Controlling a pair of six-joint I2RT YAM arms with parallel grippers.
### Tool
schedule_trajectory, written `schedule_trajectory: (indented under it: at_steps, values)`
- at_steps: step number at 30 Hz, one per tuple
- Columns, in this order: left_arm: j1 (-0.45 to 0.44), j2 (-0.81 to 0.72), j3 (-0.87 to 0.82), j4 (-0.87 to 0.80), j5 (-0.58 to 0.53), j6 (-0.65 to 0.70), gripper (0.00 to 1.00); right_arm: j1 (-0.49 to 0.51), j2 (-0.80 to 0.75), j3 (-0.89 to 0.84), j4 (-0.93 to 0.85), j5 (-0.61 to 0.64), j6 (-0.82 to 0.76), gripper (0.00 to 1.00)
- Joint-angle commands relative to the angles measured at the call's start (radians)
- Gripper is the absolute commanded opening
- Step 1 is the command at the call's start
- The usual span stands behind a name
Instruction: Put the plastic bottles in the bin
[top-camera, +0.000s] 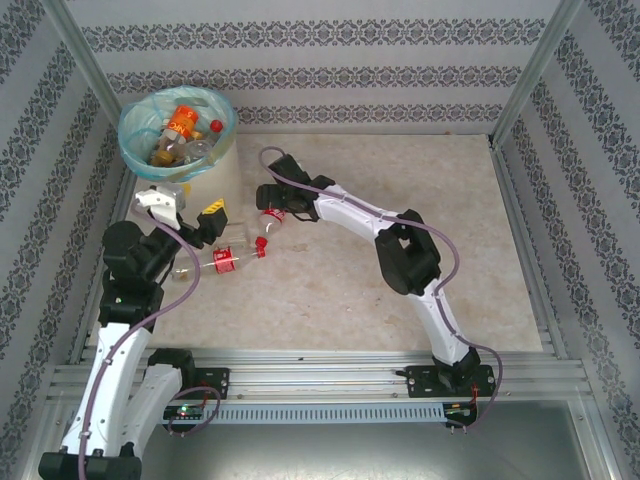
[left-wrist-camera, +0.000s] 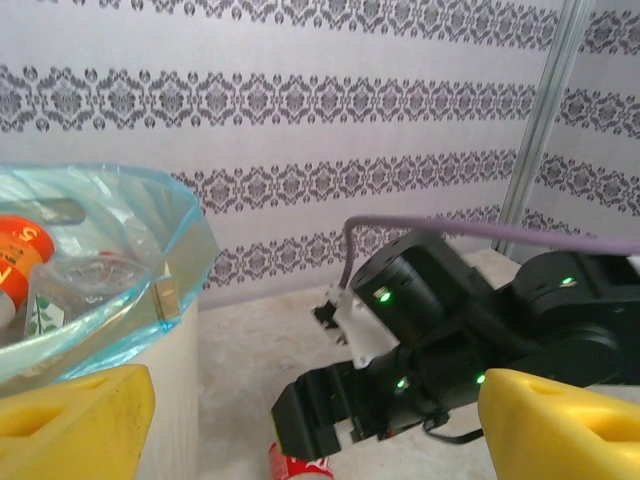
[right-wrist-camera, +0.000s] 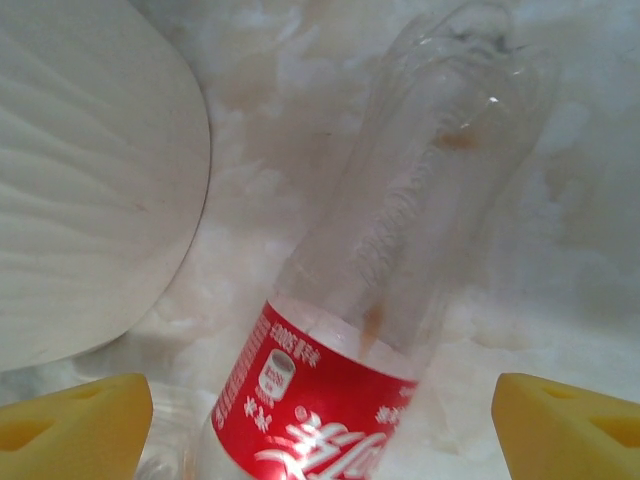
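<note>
**Bin.** The round cream-white waste bin (top-camera: 228, 125), lined with a blue-green plastic bag, stood at the far left of the beige table (top-camera: 400, 300). It held several clear plastic bottles (top-camera: 180, 128), one of them orange-labelled.

**Left gripper.** The left gripper (left-wrist-camera: 315, 428) hung just beside the bin on its near side, at about rim height. Its yellow pads (left-wrist-camera: 75, 420) stood wide apart with nothing between them.

**Loose bottle.** Nearer than the bin and slightly right of its base, a clear bottle with a red label and red cap (top-camera: 228, 262) lay flat on the table. Its long axis ran roughly left to right, with the cap at the end farther from the bin. The right gripper was judged the nearer of the two to this bottle.

**Right gripper.** The right gripper (right-wrist-camera: 320, 430) was lowered close to the bin's wall, right of its base, over a second clear bottle with a red label (right-wrist-camera: 400, 220).
- Its jaws were spread, with one yellow pad showing on either side of the bottle and clear of it, so no grip was made.
- The bottle lay on the table between the pads, and its labelled section was nearest the wrist.
- Its long axis ran away from the wrist, slanting away from the bin, so the pads faced each other across its width.

Which end carried the cap could not be told. Closing the jaws on the labelled section was judged the next requirement, with the bin close at hand for the lift.
</note>
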Motion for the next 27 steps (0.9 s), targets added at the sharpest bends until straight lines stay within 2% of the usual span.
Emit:
schedule_trajectory:
  at_steps: [1,8,16,21,27]
  values:
    - [-0.014,-0.022,-0.017,0.119,-0.018,-0.008,0.85,0.008,0.073,0.109,-0.087,0.044,0.020,0.88]
    - [-0.026,-0.059,-0.030,0.116,-0.037,0.006,0.87,0.002,0.172,0.219,-0.178,0.082,0.017,0.88]
    - [-0.033,-0.068,-0.031,0.122,-0.033,0.000,0.88,-0.023,0.222,0.242,-0.237,0.080,0.023,0.87]
    - [-0.034,-0.071,-0.031,0.115,-0.039,0.002,0.88,-0.040,0.222,0.232,-0.265,0.041,0.018,0.80]
    - [-0.034,-0.071,-0.031,0.114,-0.052,0.003,0.89,-0.050,0.143,0.139,-0.237,0.027,0.008,0.67]
